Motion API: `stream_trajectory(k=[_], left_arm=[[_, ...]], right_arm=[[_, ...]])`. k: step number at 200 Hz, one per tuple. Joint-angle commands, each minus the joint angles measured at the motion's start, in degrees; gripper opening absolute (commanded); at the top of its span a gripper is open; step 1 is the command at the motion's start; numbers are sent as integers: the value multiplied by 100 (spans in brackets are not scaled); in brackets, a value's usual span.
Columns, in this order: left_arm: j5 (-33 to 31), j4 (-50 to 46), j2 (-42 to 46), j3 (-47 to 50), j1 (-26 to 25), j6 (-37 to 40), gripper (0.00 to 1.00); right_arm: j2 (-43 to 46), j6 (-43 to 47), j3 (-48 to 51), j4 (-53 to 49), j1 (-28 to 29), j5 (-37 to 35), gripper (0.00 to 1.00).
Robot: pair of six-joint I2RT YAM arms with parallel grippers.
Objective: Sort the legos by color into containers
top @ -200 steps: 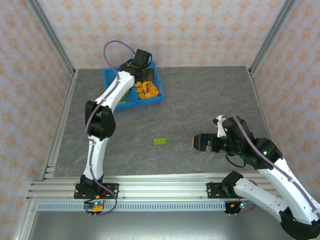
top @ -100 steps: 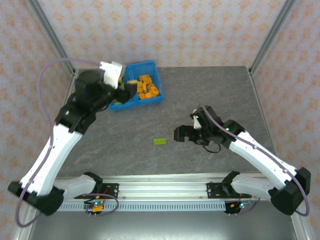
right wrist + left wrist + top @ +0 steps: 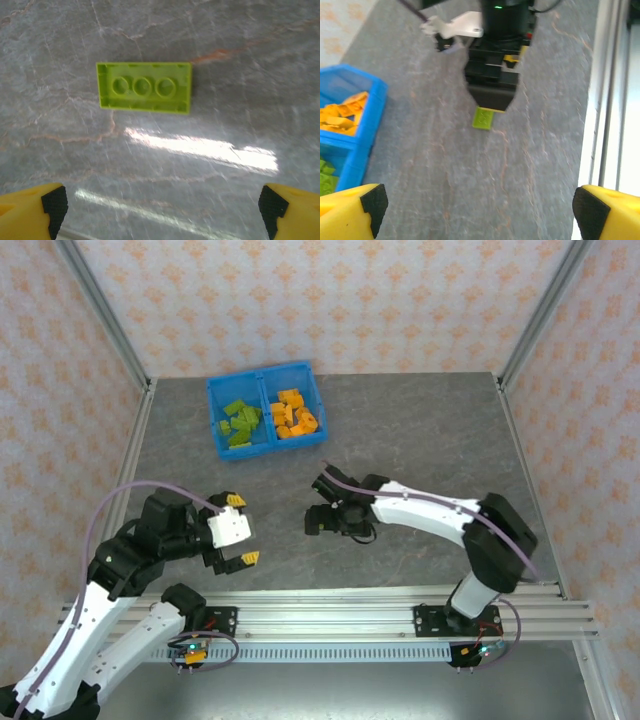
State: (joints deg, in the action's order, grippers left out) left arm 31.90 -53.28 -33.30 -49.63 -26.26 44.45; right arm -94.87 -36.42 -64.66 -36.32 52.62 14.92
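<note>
One lime green lego (image 3: 144, 93) lies underside up on the grey table, just ahead of my open right gripper (image 3: 160, 212) and clear of its fingers. From above, my right gripper (image 3: 322, 519) hovers over that spot at the table's middle and hides the brick. In the left wrist view the same lego (image 3: 483, 119) pokes out below the right gripper (image 3: 492, 97). My left gripper (image 3: 242, 530) stands open and holds nothing, well to the left of the brick. The blue containers (image 3: 213, 418) at the back left hold green legos (image 3: 240, 423) on the left and orange legos (image 3: 293, 412) on the right.
An aluminium rail (image 3: 330, 615) runs along the near table edge, seen also as the rail (image 3: 610, 100) at the right. The tray's corner (image 3: 370, 125) shows at the left. Patterned walls and metal posts (image 3: 100, 310) enclose the table.
My left arm has swung back from the tray to the front left and its gripper has opened. My right gripper has moved left until it stands over the green brick.
</note>
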Motion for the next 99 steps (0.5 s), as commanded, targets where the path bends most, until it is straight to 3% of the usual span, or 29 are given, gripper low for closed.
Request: stream_trajectory(k=[1, 62, 82, 99], left_arm=[[365, -412, 132, 313, -37, 534, 100], [482, -248, -31, 576, -33, 724, 100], [500, -158, -36, 622, -36, 702, 100], [482, -190, -84, 579, -37, 702, 100]], right_arm=[[-425, -129, -476, 144, 127, -587, 99], [-1634, 21, -1248, -38, 394, -1405, 98], [-1919, -50, -1427, -194, 474, -1516, 90], [-2017, -196, -1454, -249, 486, -1562, 72]])
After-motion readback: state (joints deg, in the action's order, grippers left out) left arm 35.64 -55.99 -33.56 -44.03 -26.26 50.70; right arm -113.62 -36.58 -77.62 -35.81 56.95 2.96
